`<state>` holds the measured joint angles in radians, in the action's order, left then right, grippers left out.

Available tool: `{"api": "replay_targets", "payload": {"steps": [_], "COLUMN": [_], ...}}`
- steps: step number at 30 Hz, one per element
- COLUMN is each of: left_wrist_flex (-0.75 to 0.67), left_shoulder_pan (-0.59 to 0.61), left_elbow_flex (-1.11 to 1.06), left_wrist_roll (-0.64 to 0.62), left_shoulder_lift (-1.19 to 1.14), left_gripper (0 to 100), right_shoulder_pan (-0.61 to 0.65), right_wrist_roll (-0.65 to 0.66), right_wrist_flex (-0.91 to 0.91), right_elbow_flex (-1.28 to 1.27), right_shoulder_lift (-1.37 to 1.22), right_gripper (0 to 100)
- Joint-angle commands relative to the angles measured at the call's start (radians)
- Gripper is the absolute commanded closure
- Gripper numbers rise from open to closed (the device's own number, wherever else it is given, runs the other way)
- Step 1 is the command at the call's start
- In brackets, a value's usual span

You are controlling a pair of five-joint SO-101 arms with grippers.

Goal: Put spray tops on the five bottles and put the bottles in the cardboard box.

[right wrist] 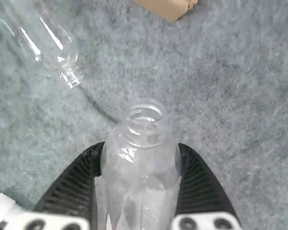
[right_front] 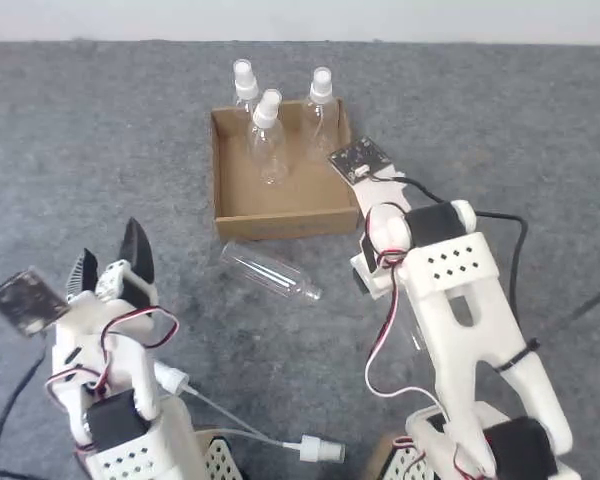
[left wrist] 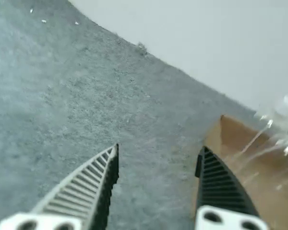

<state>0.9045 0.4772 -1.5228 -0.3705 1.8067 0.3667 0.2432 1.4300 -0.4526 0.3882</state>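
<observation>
Currently, right gripper (right wrist: 140, 146) is clamped on an uncapped bottle (right wrist: 141, 177), neck pointing away from the wrist; in the high view this arm covers both almost entirely. Left gripper (right_front: 110, 262) is spread wide, nothing between the fingers, hanging over bare carpet beside the cardboard box (right_front: 280, 222).

Three capped bottles:
- centre one (right_front: 267, 140) upright inside the box
- right one (right_front: 320, 110) upright at the back wall
- left one (right_front: 245, 85) at the back corner; cannot tell whether it stands inside or just behind

Second uncapped bottle (right_front: 270, 270) lies on the carpet just in front of the box. Loose spray top (right_front: 318, 450) lies near the arm bases. A white piece (right_front: 170, 378) by the left arm is unidentifiable.
</observation>
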Motion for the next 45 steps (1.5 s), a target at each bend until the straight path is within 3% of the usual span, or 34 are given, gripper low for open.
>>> {"api": "replay_targets", "payload": {"steps": [1, 6, 11, 16, 29, 37, 45], "left_wrist_flex": [0.026, 0.161, 0.324, 0.364, 0.485, 0.502, 0.529], "left_shoulder_pan": [-0.002, -0.025, -0.229, -0.328, -0.494, -0.626, -0.882], "left_elbow_flex": [0.031, 0.16, 0.254, 0.259, 0.272, 0.291, 0.39], "left_wrist_roll": [0.163, 0.212, 0.402, 0.58, 0.855, 0.922, 0.948], "left_shoulder_lift": [0.018, 0.015, 0.014, 0.012, 0.012, -0.123, -0.419], "left_gripper": [75, 75, 76, 80, 80, 80, 78], "right_shoulder_pan": [-0.018, -0.076, -0.157, -0.255, -0.28, -0.328, -0.374], "right_wrist_roll": [-0.014, -0.049, -0.057, -0.146, -0.15, -0.152, -0.152], "right_wrist_flex": [-0.048, -0.087, -0.12, -0.168, -0.188, -0.188, -0.203], "right_elbow_flex": [-0.017, -0.032, -0.034, -0.034, -0.034, -0.029, -0.026], "right_shoulder_lift": [0.065, 0.065, 0.064, 0.054, 0.053, 0.053, 0.053], "right_gripper": [97.6, 97.6, 97.6, 97.6, 97.5, 97.3, 97.2]}}
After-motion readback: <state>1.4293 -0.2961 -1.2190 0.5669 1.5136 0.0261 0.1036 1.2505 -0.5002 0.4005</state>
